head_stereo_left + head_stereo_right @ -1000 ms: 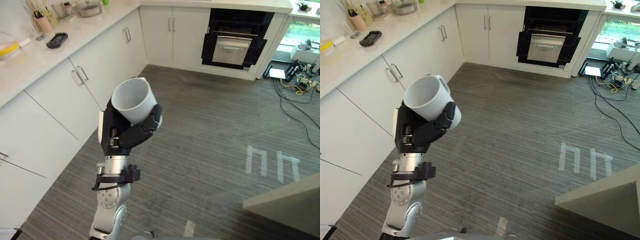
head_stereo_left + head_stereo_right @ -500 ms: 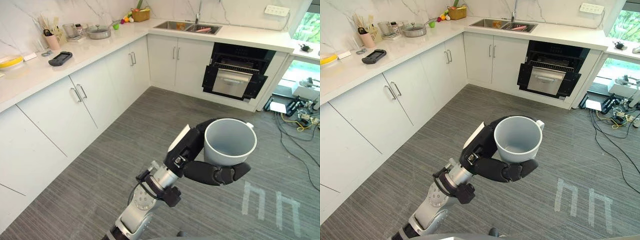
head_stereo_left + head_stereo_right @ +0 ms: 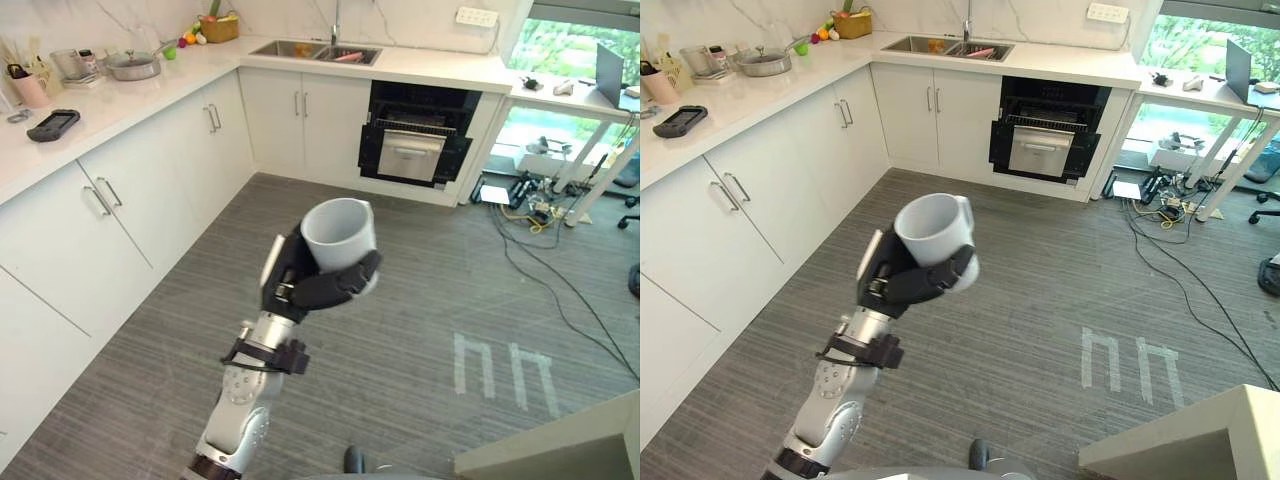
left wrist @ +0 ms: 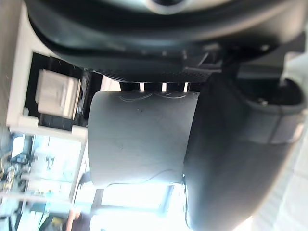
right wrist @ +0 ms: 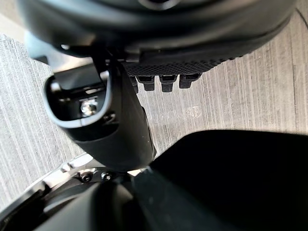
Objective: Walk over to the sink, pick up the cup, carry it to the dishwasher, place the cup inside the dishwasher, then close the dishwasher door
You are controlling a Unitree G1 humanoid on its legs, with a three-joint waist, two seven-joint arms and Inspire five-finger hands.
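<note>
Holding the white cup (image 3: 338, 232) in the left hand (image 3: 300, 285), fingers (image 3: 335, 287) wrapped round it, out over the kitchen floor (image 3: 420, 300), so pickup's done, but the open dishwasher (image 3: 415, 145) by the sink (image 3: 315, 50) is well off, with loading and door-closing left.

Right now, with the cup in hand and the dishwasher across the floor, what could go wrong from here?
1. The left hand holds the cup tilted, with fingers curled round its side; a jolt while walking might loosen it.
2. The dishwasher door looks only partly open, so the cup may knock the door or rack going in.
3. Loose cables lie on the floor right of the dishwasher; drifting that way risks a snag.
</note>
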